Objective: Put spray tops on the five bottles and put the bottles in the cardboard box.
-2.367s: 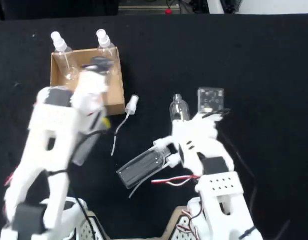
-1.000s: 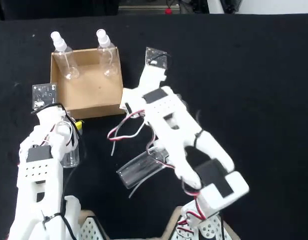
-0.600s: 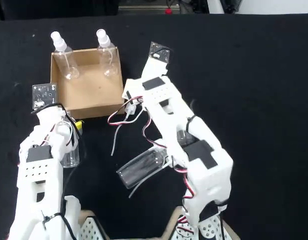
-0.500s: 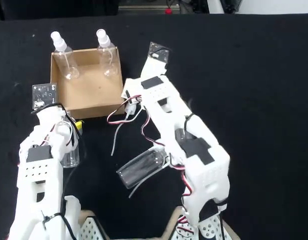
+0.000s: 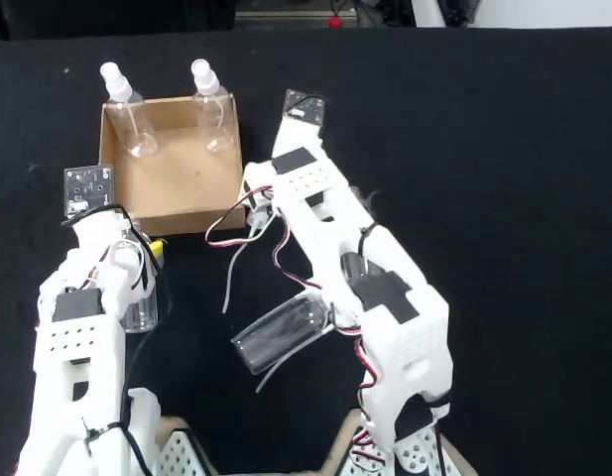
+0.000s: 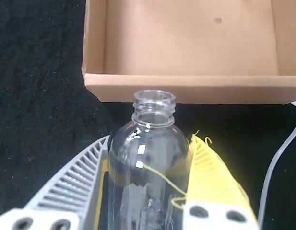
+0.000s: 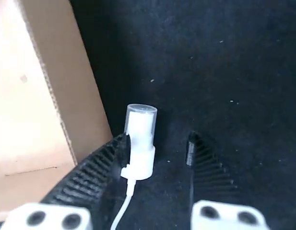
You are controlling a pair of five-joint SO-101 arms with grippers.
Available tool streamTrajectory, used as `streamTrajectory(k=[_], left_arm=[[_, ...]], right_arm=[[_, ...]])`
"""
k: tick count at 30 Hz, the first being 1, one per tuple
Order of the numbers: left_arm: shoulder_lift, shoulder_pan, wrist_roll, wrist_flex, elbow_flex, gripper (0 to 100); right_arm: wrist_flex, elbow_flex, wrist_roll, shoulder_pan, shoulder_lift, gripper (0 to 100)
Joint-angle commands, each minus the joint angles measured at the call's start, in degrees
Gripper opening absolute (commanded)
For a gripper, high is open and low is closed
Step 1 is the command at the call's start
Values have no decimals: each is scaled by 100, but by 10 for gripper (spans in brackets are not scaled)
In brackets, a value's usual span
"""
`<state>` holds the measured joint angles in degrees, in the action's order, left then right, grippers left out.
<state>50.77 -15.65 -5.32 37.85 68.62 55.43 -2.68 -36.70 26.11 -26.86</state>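
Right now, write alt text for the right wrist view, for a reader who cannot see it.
The right gripper stands open around a white spray top on the black table, the top close against one finger and apart from the other. Its thin tube runs toward the camera, and a wall of the cardboard box is beside it.

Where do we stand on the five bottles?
Done: two capped bottles stand in the cardboard box. In hand: the left gripper holds an uncapped bottle near the box; the right gripper is open around a loose spray top. Left: cap that bottle, then the lying bottle and the half-hidden bottle under the right arm, and box all three.
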Motion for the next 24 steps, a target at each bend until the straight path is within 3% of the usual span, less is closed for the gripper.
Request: streamTrajectory(k=[1,24], left_arm=[[141,-66,18,-97,-48,116],[149,-66,18,-97,-48,116]], right_arm=[[70,-470,88,158,84,178],[404,-866,88,123,-558,173]])
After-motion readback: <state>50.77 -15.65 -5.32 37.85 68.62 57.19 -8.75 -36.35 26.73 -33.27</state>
